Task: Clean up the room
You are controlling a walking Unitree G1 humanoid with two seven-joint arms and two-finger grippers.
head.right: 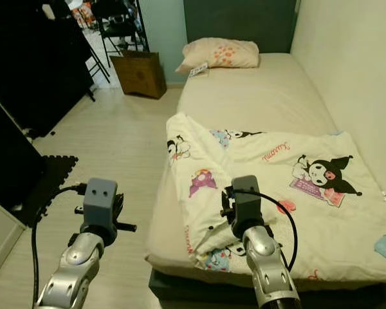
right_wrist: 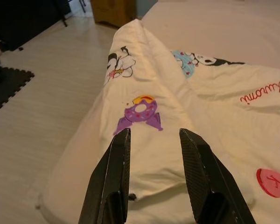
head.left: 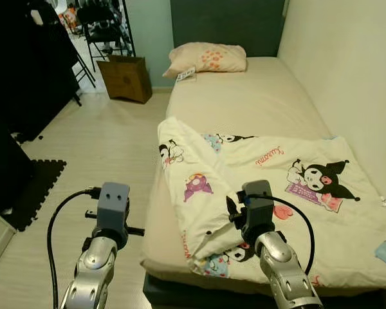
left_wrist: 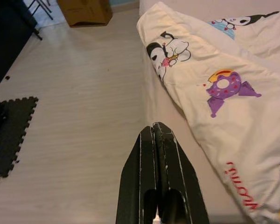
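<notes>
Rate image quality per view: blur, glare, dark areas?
Eye views: sharp, evenly lit, left side of the room in deep shadow. Left wrist view: crisp; left gripper shut above the floor. Right wrist view: warmer tint, slightly soft; right gripper open above the blanket. No glare.

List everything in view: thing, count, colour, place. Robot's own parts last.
bed: one, cream sheet, against the right wall.
blanket: one, white with cartoon prints, folded over on the bed's near half.
pillow: one, pink with orange flowers, at the bed's head.
cardboard box: one, brown, on the floor left of the bed's head.
foam mat: one, black, on the floor at left.
left gripper: black fingers shut, over the floor beside the bed.
right gripper: black fingers open, above the blanket's folded edge.
</notes>
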